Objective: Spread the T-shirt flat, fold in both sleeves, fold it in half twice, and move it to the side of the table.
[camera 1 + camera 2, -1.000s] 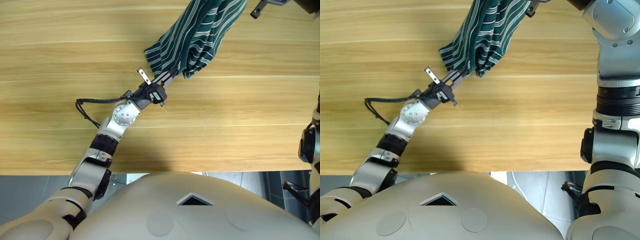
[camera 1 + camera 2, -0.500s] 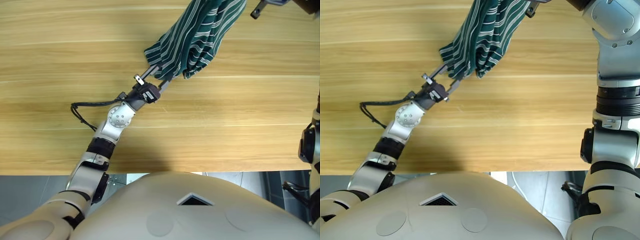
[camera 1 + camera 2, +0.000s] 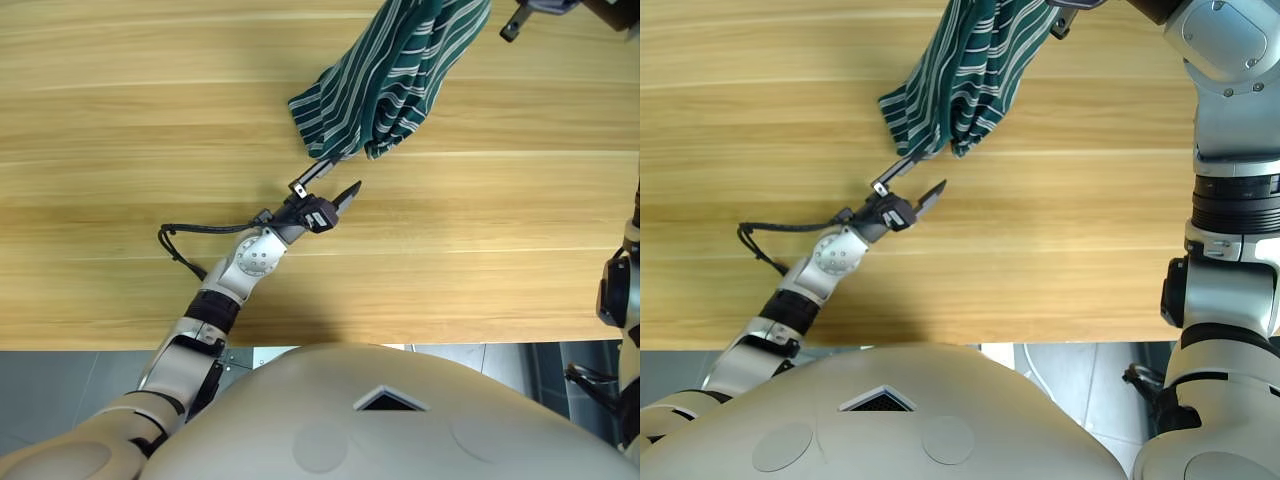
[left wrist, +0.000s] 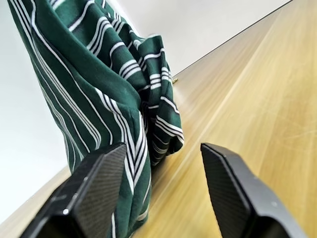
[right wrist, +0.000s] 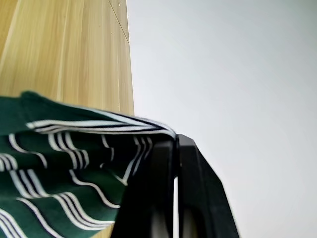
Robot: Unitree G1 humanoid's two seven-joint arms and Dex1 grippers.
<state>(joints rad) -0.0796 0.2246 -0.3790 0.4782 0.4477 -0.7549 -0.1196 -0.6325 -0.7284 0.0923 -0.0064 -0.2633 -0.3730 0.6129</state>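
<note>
One T-shirt (image 3: 385,85) dangles from right hand (image 5: 176,145); left hand (image 3: 336,180) agape beside hem.

The left arm (image 3: 245,265) is lying stretched forward and slightly rightward, the left gripper (image 3: 345,173) holding its fingers splayed wide, gripping nothing. The right arm (image 3: 1230,100) is standing raised at the far right, the right gripper (image 5: 173,148) pinching the T-shirt (image 3: 385,80) tight.
</note>
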